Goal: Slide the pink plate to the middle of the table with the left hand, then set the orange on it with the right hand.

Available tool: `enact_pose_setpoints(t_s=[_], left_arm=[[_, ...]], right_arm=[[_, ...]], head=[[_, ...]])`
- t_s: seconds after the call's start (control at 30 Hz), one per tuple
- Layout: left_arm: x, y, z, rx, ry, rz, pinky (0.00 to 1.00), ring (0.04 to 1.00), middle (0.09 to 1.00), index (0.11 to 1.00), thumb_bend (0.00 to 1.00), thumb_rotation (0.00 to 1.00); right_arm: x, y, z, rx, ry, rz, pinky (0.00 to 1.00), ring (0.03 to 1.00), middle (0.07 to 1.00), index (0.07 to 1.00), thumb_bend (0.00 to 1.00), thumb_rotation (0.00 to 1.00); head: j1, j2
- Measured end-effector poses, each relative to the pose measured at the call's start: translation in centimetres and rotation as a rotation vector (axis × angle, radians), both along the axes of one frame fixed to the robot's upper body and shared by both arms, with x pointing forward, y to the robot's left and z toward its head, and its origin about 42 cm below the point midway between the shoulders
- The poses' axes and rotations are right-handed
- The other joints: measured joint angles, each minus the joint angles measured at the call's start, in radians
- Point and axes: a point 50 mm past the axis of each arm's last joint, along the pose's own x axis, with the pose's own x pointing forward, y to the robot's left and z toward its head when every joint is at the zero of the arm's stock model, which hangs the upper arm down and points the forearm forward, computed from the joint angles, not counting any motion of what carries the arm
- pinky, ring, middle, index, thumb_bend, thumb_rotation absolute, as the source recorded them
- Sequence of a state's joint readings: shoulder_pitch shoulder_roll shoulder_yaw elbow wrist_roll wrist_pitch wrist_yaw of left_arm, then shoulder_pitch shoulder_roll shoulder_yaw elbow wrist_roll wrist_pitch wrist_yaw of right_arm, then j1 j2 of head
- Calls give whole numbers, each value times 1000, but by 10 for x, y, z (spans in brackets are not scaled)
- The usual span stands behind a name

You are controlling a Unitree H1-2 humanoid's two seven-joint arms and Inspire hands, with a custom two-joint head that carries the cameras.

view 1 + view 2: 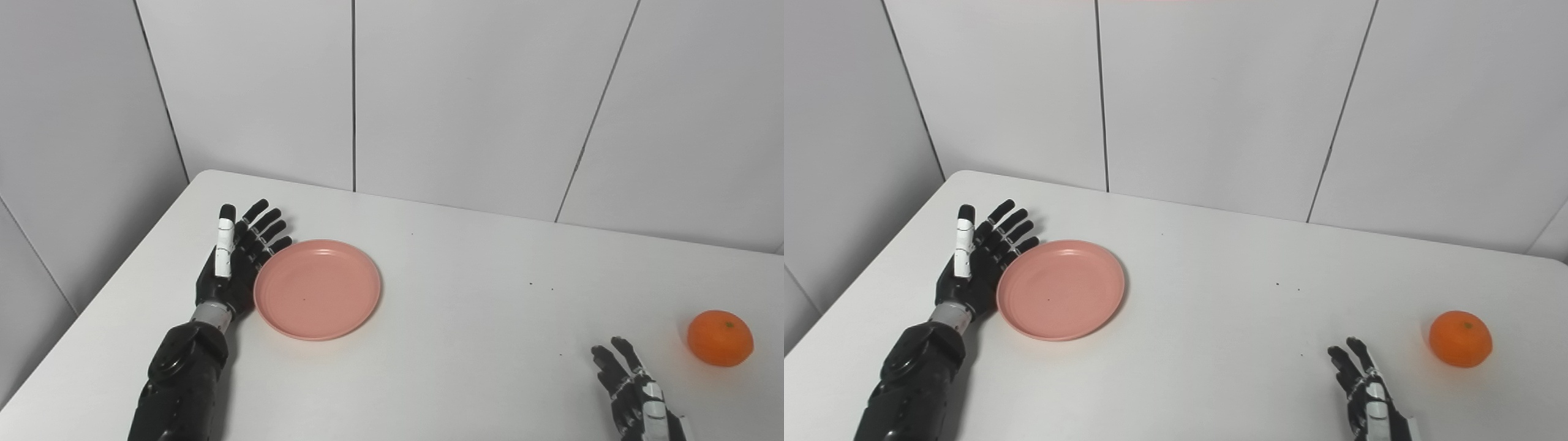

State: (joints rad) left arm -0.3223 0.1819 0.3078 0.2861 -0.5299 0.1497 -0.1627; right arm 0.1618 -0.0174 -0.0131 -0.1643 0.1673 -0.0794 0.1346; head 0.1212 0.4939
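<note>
The pink plate lies flat on the left half of the white table. My left hand stands on edge just left of it, open, fingers straight, palm against the plate's left rim. An orange rests near the table's right side. At the bottom right my right hand is open, fingers spread, a short way left of the orange and holding nothing. Part of that hand is cut off by the picture's bottom edge.
The table's rounded far left corner sits close to grey wall panels that run behind the table. Its left edge runs diagonally beside my left arm. A few dark specks mark the tabletop.
</note>
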Motion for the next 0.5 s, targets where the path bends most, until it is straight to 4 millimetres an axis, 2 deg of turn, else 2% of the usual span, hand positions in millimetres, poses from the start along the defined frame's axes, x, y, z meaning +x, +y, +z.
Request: enact_pose_setpoints(t_s=[0.17,0.5], left_arm=[[-1,-14,-2,-28,1,8,826,870,860,860,799,799],[-1,-23,-2,-52,8,5,850,893,868,866,803,799]], right_arm=[[0,2,0,2,1,5,962,912,849,902,750,968],[-1,3,0,4,3,8,974,918,856,906,750,968]], head=[[-5,5],[-6,8]])
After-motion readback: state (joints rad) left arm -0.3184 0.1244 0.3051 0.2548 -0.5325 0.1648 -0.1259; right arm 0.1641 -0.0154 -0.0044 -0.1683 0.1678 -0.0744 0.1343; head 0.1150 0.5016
